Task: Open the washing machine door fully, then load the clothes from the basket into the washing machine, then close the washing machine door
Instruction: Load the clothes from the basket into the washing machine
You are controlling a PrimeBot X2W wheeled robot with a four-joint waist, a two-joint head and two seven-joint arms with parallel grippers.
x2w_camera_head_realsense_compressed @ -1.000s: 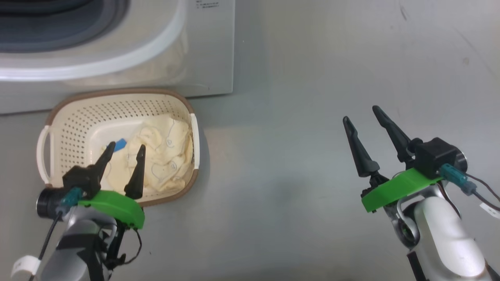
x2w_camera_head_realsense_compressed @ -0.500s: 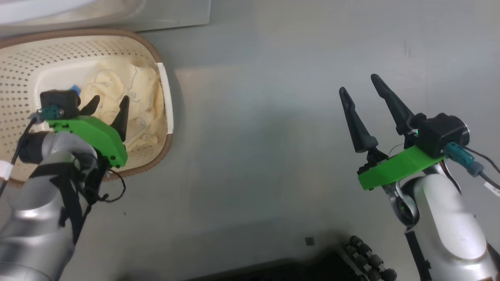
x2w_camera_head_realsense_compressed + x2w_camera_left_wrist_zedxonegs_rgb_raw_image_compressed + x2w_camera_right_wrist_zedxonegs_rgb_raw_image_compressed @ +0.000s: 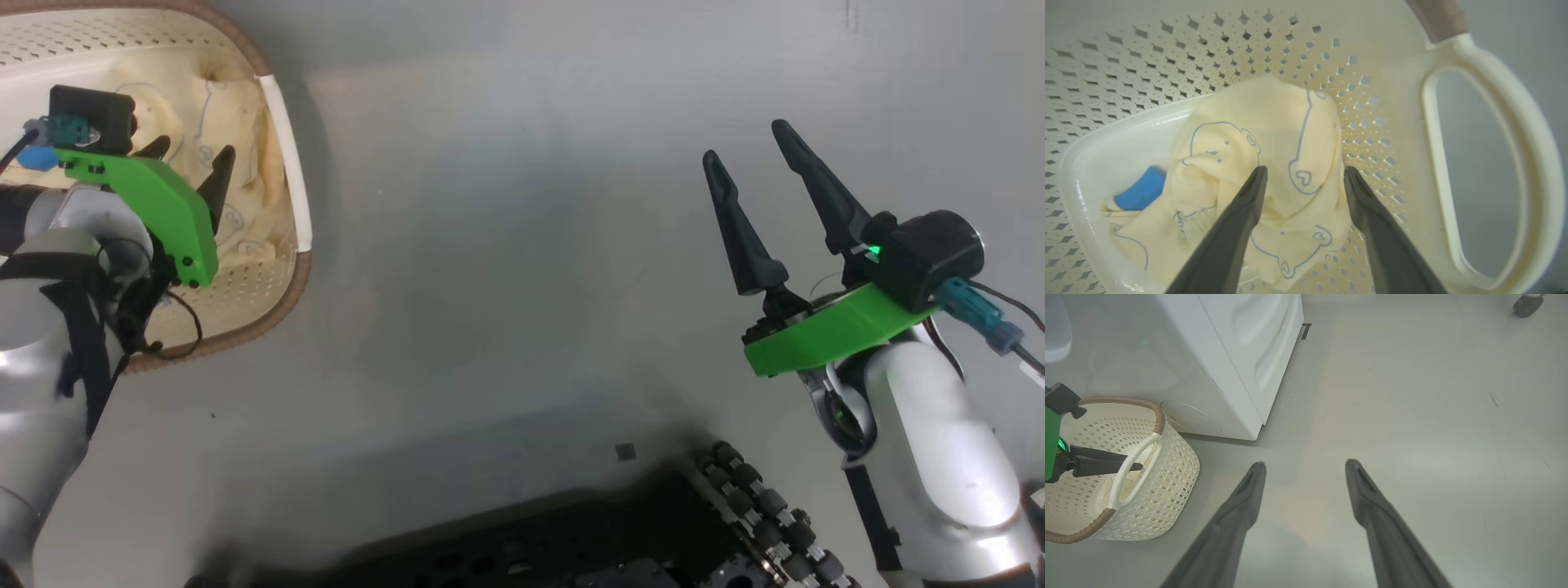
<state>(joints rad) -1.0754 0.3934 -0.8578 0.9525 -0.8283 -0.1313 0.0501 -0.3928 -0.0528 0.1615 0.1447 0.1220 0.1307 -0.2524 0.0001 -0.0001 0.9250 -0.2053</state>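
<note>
At the far left the basket (image 3: 280, 296) sits on the floor (image 3: 506, 245), and the clothes (image 3: 1274, 134) lie bunched in its bottom against the wall nearest its white handle (image 3: 1541, 163), with a blue patch (image 3: 1141, 192) peeking out on the other side of the heap. The left pincer (image 3: 1304, 169) hangs inside the basket with its jaws spread wide and nothing between them, the two tips straddling the highest hump of cloth and either just above it or barely brushing it; which of the two cannot be told. The garments look light, thin and limp, so they should crumple and trail rather than lift as one piece. The best hold is likely the thick central fold between the tips, pressed into deeply enough to catch several layers, since a shallow pinch may bring up a single edge and leave the rest behind. Toward the right, across bare floor and well apart from the basket, the right pincer (image 3: 744, 143) hovers released and empty. From its wrist, the washing machine (image 3: 1241, 355) stands just behind the basket.
</note>
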